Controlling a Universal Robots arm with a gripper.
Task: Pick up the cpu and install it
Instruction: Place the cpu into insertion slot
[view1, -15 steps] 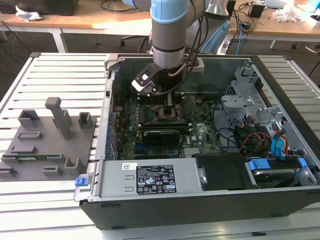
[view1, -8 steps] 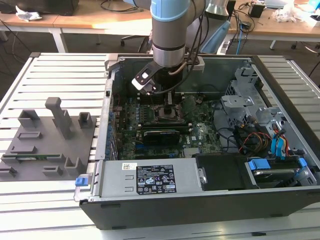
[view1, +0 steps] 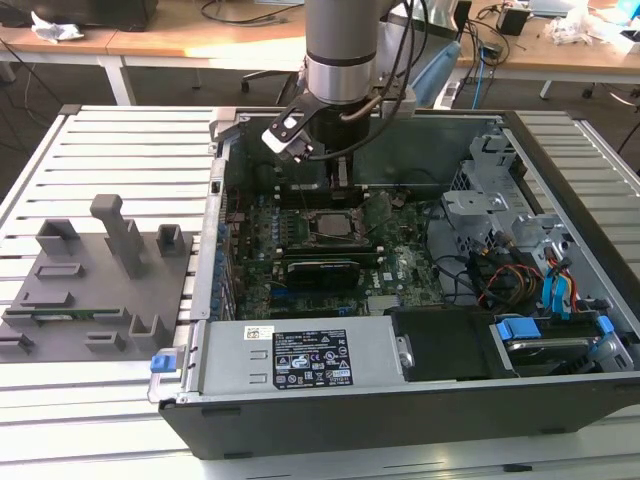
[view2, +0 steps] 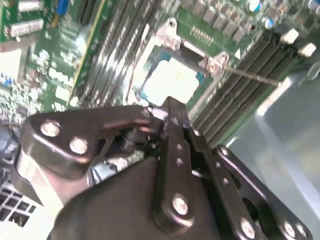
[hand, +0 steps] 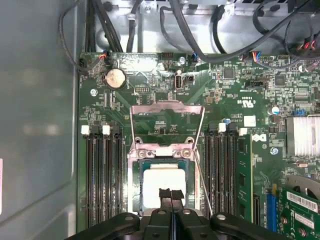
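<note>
Black jointed hand, pinched closed, empty, over pale square cpu (seated in steel socket).

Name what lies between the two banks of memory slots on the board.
The socket, with the cpu lying in it; the claw hangs over it. The first wrist view shows this.

cpu top: free | sides: memory slots, socket lever | one end: open load plate
</note>
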